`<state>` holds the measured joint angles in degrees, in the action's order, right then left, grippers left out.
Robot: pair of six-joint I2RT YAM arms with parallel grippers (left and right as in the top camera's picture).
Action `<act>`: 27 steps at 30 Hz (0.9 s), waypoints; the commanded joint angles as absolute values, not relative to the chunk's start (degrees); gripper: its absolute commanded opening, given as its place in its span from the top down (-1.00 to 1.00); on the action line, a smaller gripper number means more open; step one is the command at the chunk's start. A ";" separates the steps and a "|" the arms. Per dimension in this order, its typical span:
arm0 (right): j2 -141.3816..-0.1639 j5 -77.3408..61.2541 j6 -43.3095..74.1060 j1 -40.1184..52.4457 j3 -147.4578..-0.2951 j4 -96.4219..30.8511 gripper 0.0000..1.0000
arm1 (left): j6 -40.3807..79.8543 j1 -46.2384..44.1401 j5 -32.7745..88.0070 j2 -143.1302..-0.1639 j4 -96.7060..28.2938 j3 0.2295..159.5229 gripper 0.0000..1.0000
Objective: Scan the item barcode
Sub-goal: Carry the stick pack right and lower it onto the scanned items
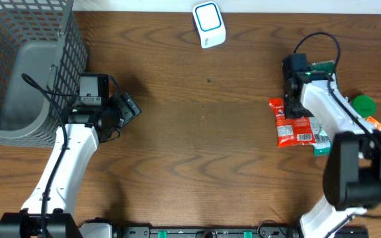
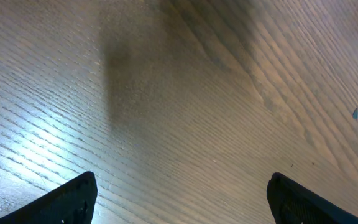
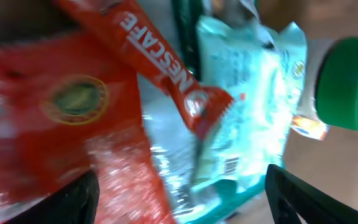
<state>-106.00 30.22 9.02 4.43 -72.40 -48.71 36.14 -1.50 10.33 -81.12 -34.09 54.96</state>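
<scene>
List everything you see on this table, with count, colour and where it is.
table: one, brown wood, under everything
basket: one, grey mesh, top left
scanner: one, white with blue ring, top centre
snack packet: one, red, right side under right arm
coffee stick: one, red, on the packets
second packet: one, pale teal, beside the red one
cap: one, green, far right
left arm: one, white and black, beside basket, jaws open, empty
right arm: one, white and black, over packets, jaws open
</scene>
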 commanded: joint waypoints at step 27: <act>-97.49 19.16 7.64 4.58 -74.15 -48.82 -0.99 | 36.01 -0.99 9.78 -81.01 -34.22 55.35 -0.76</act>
<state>-97.78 19.03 8.23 4.47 -73.47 -48.75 36.14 -1.50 10.35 -81.12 -34.09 54.96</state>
